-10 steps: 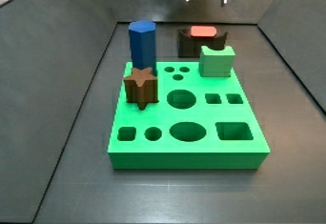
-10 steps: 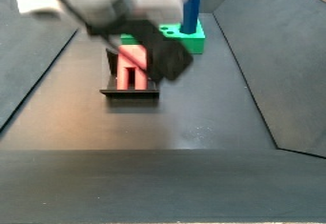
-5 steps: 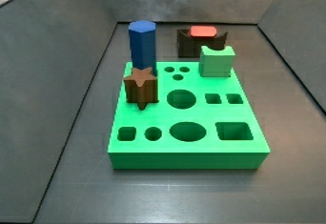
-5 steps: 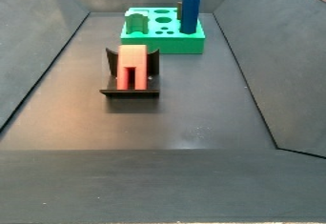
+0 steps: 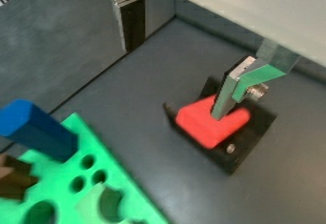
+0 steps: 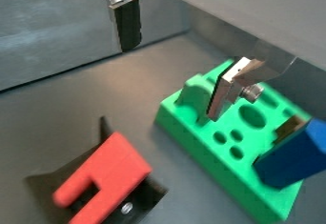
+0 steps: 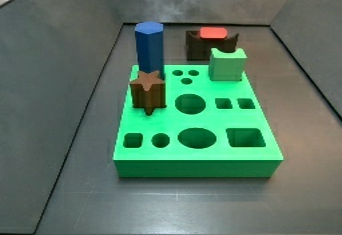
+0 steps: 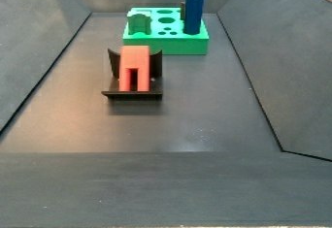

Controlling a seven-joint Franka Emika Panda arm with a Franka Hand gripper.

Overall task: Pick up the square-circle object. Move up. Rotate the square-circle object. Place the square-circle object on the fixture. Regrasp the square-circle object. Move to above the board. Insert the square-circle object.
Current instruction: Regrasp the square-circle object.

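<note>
one hand (image 5: pixel 192 51) open, empty, aloft | square-circle object (image 8: pixel 134 65) on fixture (image 8: pixel 132 92) | dark floor (image 8: pixel 182 125)

The square-circle object (image 8: pixel 134 65) lies on the fixture (image 8: pixel 132 93), apart from the board (image 8: pixel 165 40). The gripper (image 5: pixel 192 47) hangs above, empty.

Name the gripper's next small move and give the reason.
Probably descend toward the fixture to regrasp. The square-circle object lies on it, untouched, while the gripper hangs high above, almost out of both side views, jaws open with nothing between the fingers.
</note>
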